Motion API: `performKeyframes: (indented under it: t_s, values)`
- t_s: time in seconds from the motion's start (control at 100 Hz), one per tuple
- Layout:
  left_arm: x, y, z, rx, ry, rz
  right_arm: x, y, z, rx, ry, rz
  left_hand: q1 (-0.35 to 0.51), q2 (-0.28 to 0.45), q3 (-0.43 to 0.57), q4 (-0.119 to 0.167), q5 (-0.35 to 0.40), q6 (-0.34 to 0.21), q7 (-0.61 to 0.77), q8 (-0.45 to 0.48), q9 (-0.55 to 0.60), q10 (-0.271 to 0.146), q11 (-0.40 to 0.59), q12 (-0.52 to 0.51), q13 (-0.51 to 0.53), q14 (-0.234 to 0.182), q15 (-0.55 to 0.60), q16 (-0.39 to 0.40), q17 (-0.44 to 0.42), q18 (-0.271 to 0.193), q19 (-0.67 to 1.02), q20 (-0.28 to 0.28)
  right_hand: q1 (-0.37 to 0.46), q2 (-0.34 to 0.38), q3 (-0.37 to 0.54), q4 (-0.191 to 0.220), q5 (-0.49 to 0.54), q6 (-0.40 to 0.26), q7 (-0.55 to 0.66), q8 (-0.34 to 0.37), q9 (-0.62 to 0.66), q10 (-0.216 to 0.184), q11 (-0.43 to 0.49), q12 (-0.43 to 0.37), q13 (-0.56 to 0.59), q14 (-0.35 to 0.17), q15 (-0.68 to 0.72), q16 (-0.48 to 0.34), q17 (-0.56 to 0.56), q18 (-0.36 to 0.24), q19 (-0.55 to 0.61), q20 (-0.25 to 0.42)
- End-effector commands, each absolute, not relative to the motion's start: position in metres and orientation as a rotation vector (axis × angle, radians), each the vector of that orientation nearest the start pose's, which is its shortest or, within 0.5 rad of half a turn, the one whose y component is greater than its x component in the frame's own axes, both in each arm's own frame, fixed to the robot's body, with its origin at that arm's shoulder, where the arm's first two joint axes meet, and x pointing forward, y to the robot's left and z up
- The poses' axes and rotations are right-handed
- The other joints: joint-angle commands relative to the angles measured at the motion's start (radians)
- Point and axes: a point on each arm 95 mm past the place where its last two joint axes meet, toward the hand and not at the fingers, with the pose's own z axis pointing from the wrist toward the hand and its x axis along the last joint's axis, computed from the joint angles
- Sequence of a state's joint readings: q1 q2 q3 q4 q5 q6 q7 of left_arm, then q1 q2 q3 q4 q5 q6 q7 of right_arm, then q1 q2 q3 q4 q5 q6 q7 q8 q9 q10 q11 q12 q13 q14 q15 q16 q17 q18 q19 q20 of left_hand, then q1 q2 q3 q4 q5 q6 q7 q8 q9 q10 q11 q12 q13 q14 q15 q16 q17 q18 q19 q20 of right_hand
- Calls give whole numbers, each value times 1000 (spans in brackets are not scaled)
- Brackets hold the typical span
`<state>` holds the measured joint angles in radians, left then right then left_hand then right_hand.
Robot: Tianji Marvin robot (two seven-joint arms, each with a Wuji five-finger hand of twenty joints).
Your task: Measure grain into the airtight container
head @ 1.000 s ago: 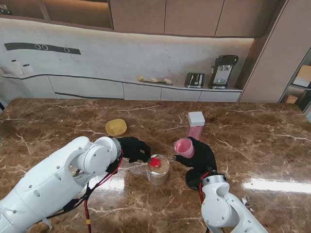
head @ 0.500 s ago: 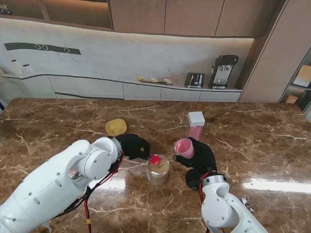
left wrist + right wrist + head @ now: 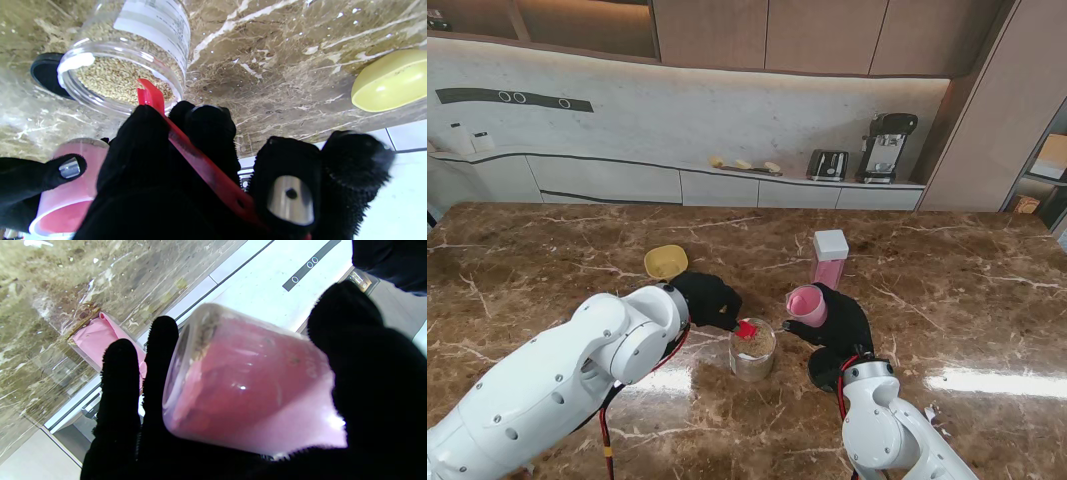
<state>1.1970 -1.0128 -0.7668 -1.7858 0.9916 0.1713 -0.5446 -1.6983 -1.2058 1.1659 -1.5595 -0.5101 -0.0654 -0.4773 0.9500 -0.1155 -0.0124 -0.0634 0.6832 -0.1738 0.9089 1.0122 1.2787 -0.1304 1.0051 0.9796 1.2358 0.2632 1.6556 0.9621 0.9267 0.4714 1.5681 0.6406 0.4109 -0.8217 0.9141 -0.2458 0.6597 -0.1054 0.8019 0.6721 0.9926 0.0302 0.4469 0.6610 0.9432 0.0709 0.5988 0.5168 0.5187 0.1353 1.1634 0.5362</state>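
Observation:
A clear jar of grain (image 3: pixel 753 352) stands in the middle of the table. My left hand (image 3: pixel 707 300) is shut on a red scoop (image 3: pixel 746 330), whose bowl sits at the jar's open mouth. The left wrist view shows the scoop's tip (image 3: pixel 150 95) over the grain in the jar (image 3: pixel 116 75), with its handle running between my fingers (image 3: pixel 203 130). To the right of the jar, my right hand (image 3: pixel 842 322) is shut on a pink translucent container (image 3: pixel 806 304), held off the table and tilted with its mouth toward the jar. The right wrist view shows this container (image 3: pixel 247 386) in my grip.
A pink box with a white lid (image 3: pixel 830 257) stands farther from me, behind the right hand. A yellow bowl (image 3: pixel 666 262) lies to the left, beyond the left hand. A black round thing (image 3: pixel 45 75) sits beside the jar. Counter and appliances line the back wall.
My left forearm has swung to the right and the hand has risen slightly. The scoop stays at the jar's mouth. The right hand and pink container have not moved.

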Motion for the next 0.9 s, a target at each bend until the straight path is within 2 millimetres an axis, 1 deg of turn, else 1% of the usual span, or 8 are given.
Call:
performKeyframes:
  t_s: [0.0, 0.12, 0.35, 0.44, 0.89]
  values:
    - [401, -126, -261, -1000, 2074, -1229, 351, 22, -365, 1643, 800, 1896, 22, -9, 52, 39, 24, 10, 13, 18, 80, -9, 49, -8, 30, -12, 107, -3, 34, 14, 77, -11, 87, 166, 174, -6, 49, -120, 80, 5, 26, -67, 28, -7, 3, -37, -2, 2, -11, -18, -21, -20]
    - [401, -129, -261, -948, 2077, -1196, 351, 21, -365, 1643, 797, 1897, 17, -11, 60, 39, 27, 11, 10, 17, 80, -14, 50, -12, 30, -20, 106, -6, 39, 3, 77, -17, 87, 165, 174, -6, 49, -119, 79, 5, 26, -66, 28, -7, 3, -36, -2, 2, -11, -18, -21, -20]
    - [400, -134, -261, -909, 2067, -1153, 350, 21, -366, 1650, 794, 1898, 15, -19, 73, 39, 36, 23, 9, 12, 81, -12, 52, -19, 31, -22, 108, -8, 45, 1, 79, -24, 87, 163, 175, -6, 48, -119, 79, 6, 25, -65, 28, -8, 3, -37, -2, 2, -11, -18, -21, -19]
    - [400, -136, -263, -882, 2066, -1139, 350, 21, -366, 1654, 793, 1900, 8, -23, 84, 39, 38, 25, 10, 7, 81, -17, 55, -26, 31, -31, 108, -12, 54, -10, 78, -32, 87, 163, 176, -6, 49, -120, 79, 6, 25, -66, 28, -8, 2, -37, -2, 3, -11, -18, -21, -19]
    - [400, -147, -268, -778, 2086, -1079, 350, 21, -366, 1664, 784, 1904, -2, -34, 107, 37, 43, 28, 14, -2, 81, -22, 61, -37, 31, -35, 110, -18, 57, -16, 82, -44, 86, 160, 178, -7, 49, -120, 79, 6, 25, -67, 28, -7, 3, -38, -3, 3, -11, -20, -22, -19]
